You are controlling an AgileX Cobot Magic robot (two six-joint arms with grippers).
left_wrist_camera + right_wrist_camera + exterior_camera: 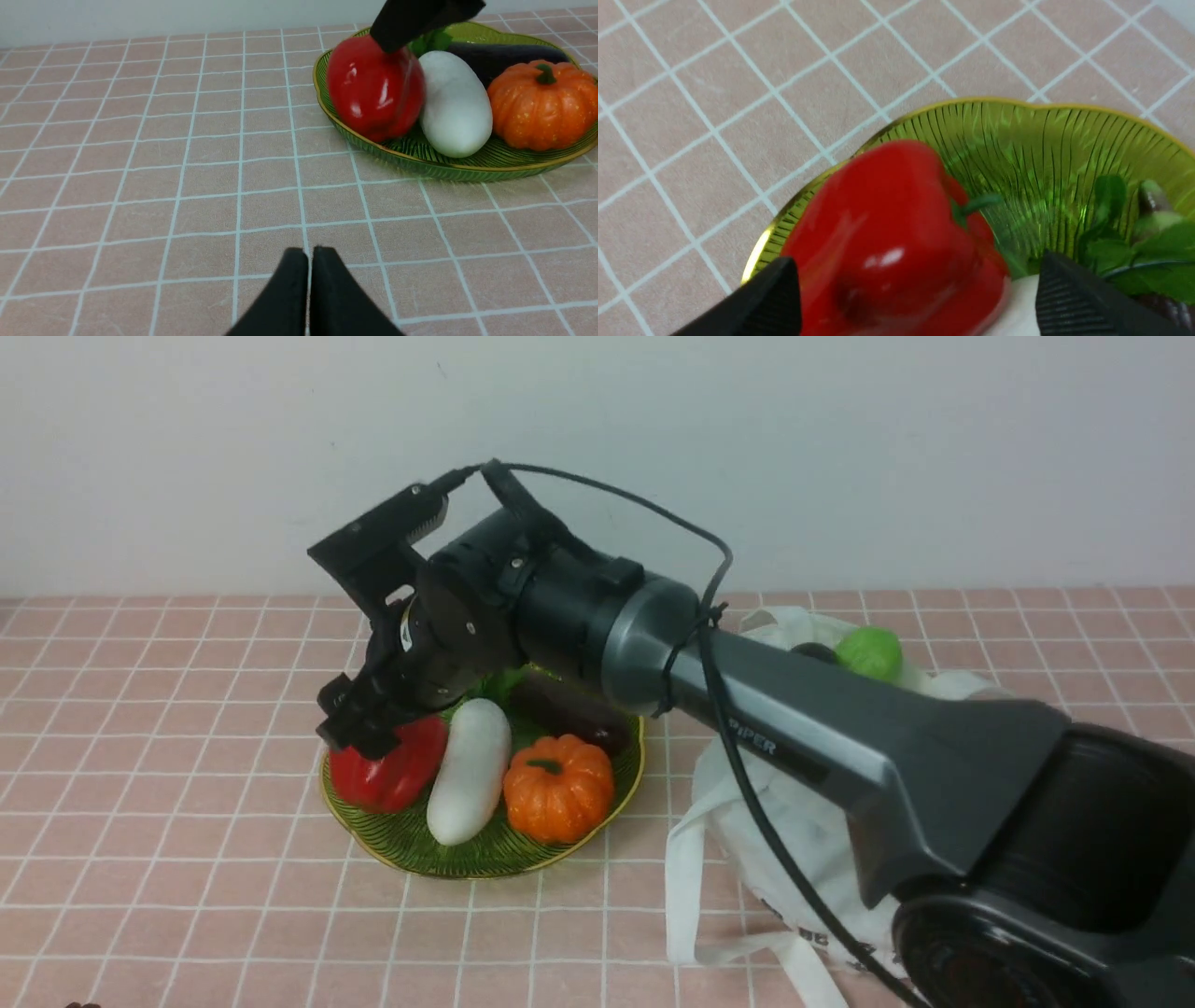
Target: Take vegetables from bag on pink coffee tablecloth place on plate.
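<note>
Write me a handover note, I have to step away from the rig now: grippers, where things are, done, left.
Right gripper: open, fingers either side of the red pepper, which rests on the plate.
Left gripper: shut, empty, over the tablecloth beside the plate.
Done: red pepper, white vegetable, pumpkin, eggplant on the plate.
Left: a green vegetable pokes from the bag; withdraw the right arm, then fetch it.
</note>
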